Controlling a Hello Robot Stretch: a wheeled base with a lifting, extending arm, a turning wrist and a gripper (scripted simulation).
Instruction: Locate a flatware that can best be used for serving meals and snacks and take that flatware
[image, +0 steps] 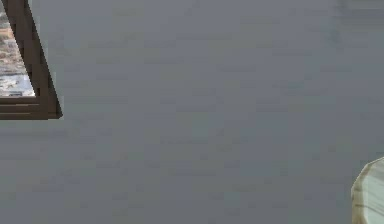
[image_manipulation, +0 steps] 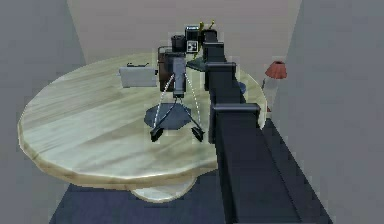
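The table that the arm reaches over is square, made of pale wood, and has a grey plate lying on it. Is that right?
Not quite. The table is round, not square, as the arm side view shows. The rest holds: it is pale wood, the arm reaches over it, and a grey plate lies on it.

I face a plain grey wall (image: 200, 110). High up, on the side away from my pincer (image_manipulation: 178, 132), hangs the corner of a dark brown frame (image: 37, 62). Low on the pincer's side, the rounded edge of a pale wooden tabletop (image: 372, 193) juts in.
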